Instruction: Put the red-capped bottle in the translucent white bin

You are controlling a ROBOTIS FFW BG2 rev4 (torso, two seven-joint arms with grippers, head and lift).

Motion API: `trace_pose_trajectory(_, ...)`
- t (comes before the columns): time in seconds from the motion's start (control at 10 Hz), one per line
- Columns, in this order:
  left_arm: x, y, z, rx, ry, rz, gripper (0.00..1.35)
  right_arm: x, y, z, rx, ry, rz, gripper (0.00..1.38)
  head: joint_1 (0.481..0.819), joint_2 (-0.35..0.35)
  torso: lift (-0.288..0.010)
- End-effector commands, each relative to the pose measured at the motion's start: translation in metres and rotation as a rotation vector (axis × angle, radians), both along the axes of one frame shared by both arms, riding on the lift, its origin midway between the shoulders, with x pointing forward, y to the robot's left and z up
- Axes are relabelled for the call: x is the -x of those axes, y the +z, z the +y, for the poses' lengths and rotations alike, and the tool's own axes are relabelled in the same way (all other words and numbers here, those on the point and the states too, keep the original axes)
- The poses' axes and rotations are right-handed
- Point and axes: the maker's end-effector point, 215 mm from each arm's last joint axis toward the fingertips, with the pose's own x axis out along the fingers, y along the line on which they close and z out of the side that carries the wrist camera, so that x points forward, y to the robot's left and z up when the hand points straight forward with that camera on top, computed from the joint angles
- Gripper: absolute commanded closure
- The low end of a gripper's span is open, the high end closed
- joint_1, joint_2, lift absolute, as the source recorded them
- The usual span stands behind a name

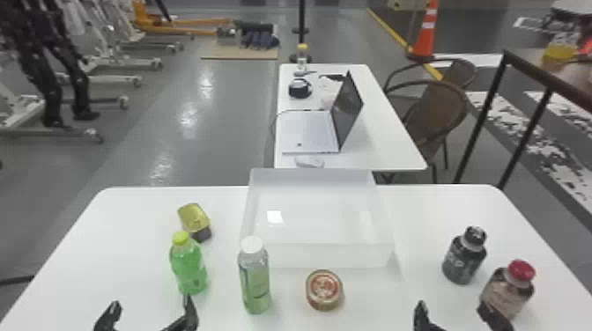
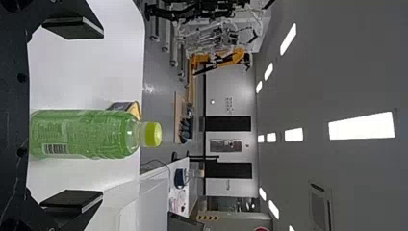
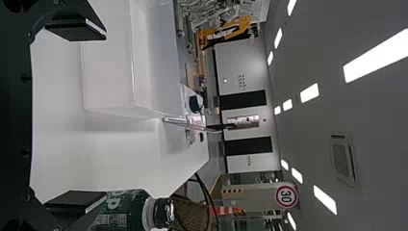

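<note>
- The bin (image 1: 319, 255), a translucent white box, sits on the bench (image 1: 119, 246) toward the far edge, a bright patch of light on its floor.
- The red-capped bottle (image 1: 521, 270) stands outside it, at the bench's right side, just beside the dark bottle (image 1: 458, 264).
- The left tool (image 1: 152, 306) is wide open; the green bottle (image 1: 188, 268) stands upright in line with the gap, touching neither finger.
- The right tool (image 1: 453, 308) is wide open too, with nothing in its grasp; one finger overlaps the red-capped bottle in the head view, and whether they touch cannot be told.
- Near the bin's front are the white-capped bottle (image 1: 254, 281) and the round tin (image 1: 323, 289); the yellow-topped tub (image 1: 194, 218) is behind the green bottle.
- Beyond, a laptop (image 1: 308, 130) lies open on the far table (image 1: 383, 141), with chairs and a cone (image 1: 425, 35) farther right.
</note>
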Motion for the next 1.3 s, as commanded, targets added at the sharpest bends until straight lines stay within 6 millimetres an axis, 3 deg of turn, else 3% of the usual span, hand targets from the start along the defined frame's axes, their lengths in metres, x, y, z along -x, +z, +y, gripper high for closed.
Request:
trace_pose_trajectory(0.0, 0.0, -0.001, 0.0, 0.003, 0.002, 0.002, 0.12, 0.0, 0.0, 0.0, 0.0, 0.0, 0.0, 0.13, 0.549, 0.0, -0.1)
trace_pose_trajectory(0.3, 0.0, -0.002, 0.001, 0.004, 0.004, 0.002, 0.12, 0.005, -0.008, -0.011, -0.014, -0.039, 0.008, 0.12, 0.549, 0.0, -0.1)
trace_pose_trajectory(0.8, 0.001, -0.008, 0.003, 0.025, 0.003, 0.008, 0.12, 0.018, -0.039, -0.069, 0.041, -0.172, 0.066, 0.13, 0.549, 0.0, -0.1)
trace_pose_trajectory(1.2, 0.001, -0.009, 0.002, 0.038, 0.005, 0.007, 0.12, 0.009, -0.056, -0.102, 0.071, -0.209, 0.087, 0.13, 0.549, 0.0, -0.1)
